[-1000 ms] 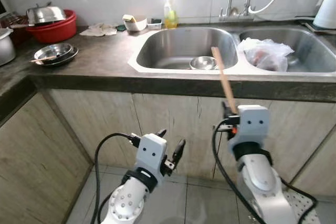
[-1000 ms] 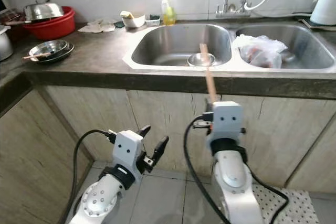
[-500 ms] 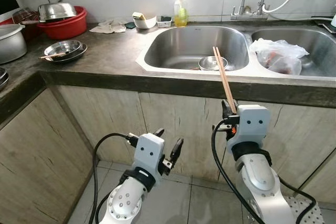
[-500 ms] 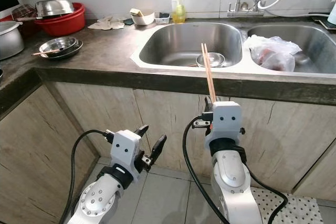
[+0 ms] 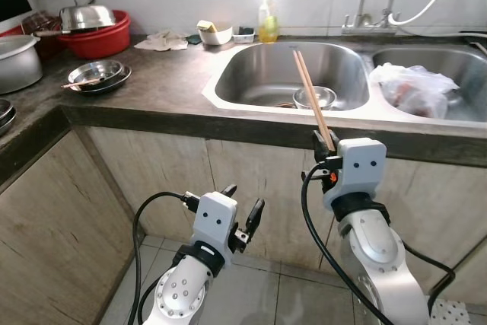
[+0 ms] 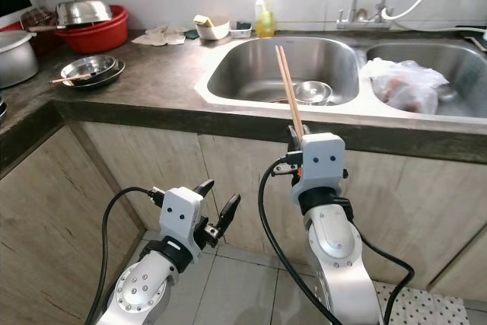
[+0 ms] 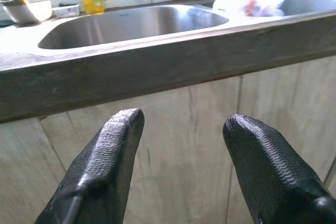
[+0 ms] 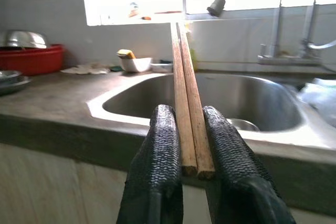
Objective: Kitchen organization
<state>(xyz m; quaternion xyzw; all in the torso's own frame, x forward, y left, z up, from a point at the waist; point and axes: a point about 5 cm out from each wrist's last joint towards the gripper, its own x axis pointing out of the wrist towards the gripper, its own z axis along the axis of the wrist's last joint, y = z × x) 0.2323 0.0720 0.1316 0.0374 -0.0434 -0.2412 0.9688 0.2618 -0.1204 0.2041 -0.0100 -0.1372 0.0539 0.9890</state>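
Right gripper (image 8: 191,145) clamps a pair of long wooden chopsticks (image 5: 312,99) below the counter edge, tips angled up; left gripper (image 7: 181,129) hangs beside it, fingers wide, empty. Beyond the tips, stainless double sink (image 5: 228,97): small steel bowl (image 5: 314,97) in the near basin, crumpled plastic bag (image 5: 415,87) in the other.

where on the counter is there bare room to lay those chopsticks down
The widest bare patch of counter lies between the steel plates and the left sink basin. The back strip is crowded: red tub, rag, small bowl, soap bottle. The right basin holds a plastic bag. The right hand holds the chopsticks.
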